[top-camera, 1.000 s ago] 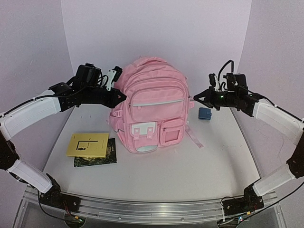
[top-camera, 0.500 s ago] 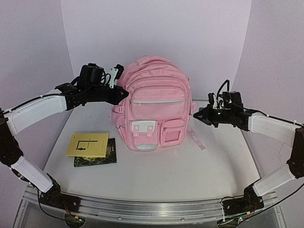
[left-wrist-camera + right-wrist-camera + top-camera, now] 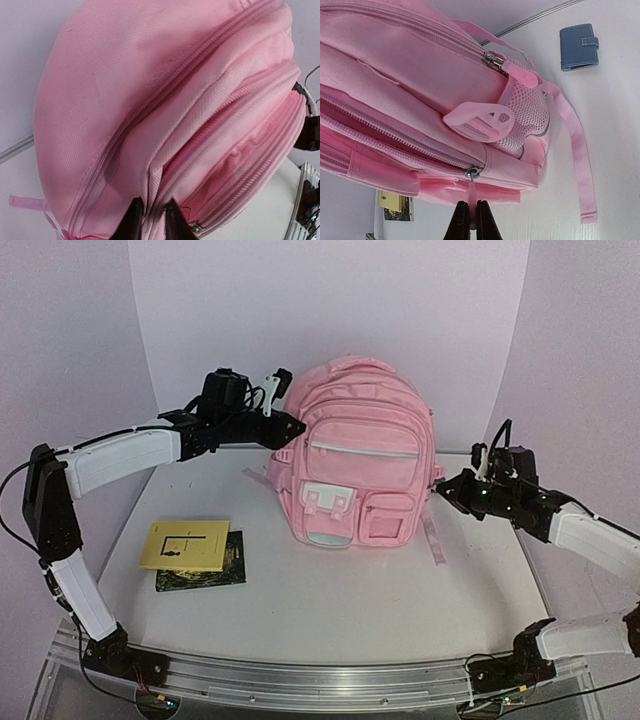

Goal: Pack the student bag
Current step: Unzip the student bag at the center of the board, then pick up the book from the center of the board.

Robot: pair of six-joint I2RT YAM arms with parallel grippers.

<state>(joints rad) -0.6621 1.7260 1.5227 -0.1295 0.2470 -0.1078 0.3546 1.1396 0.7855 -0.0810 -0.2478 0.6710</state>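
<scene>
Shifted rightward on the tabletop, the student bag stands upright toward the back. The left fingers pinch a seam on its upper side, and the right fingers clench a zip pull opposite. A yellow book lies well apart.

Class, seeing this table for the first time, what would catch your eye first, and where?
A large light-pink fabric backpack stands upright at centre. The left gripper pinches fabric at its upper left, and the right gripper is shut on a pink zip pull at its right side. A yellow book lies on a dark book at front left.
</scene>
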